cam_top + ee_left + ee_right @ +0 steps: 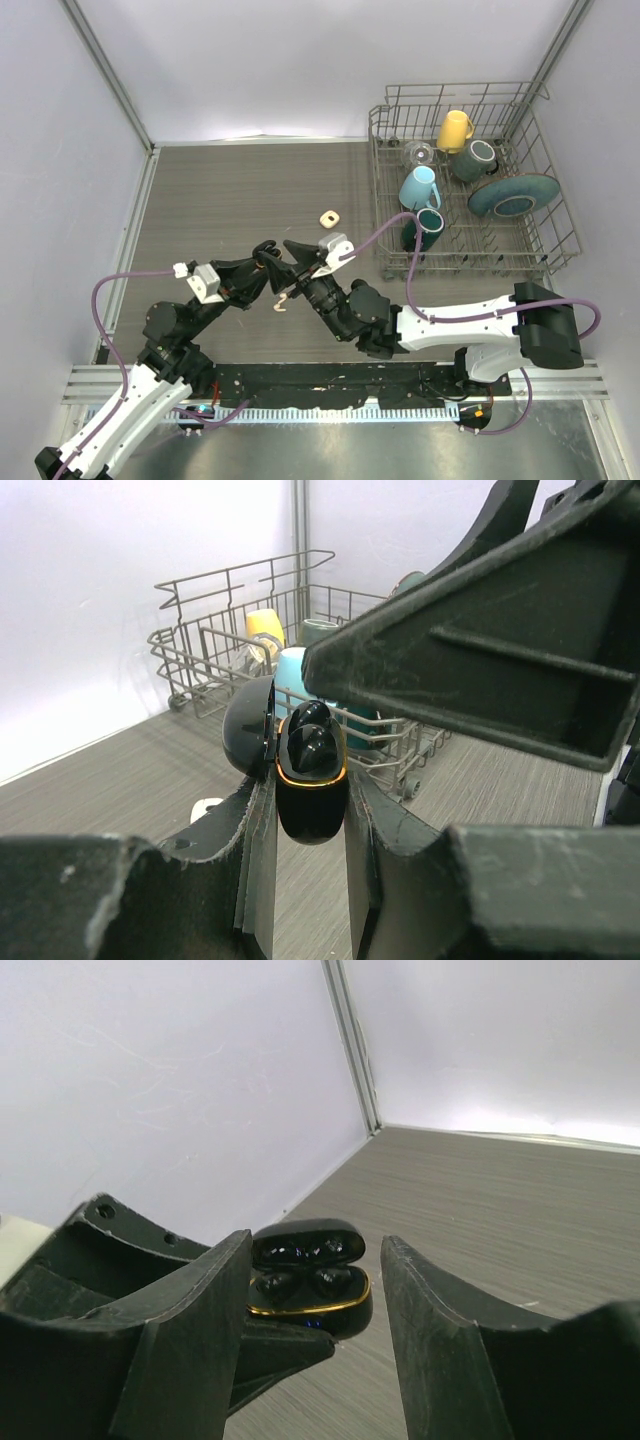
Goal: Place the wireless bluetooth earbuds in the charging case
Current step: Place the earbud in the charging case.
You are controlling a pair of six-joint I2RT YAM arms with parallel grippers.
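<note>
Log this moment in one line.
left end effector: shut on charging case | lid: open | right end effector: open, near case

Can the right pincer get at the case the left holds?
Likely yes: the right pincer stands open with the charging case between its fingers in its wrist view, nothing in between. The left pincer clamps only the case's lower body, lid open.

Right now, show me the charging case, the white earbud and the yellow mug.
charging case (312, 810), left wrist view, black body below the gold rim.
white earbud (283, 303), top view, middle of its curved shape.
yellow mug (455, 130), top view, its side wall.
</note>
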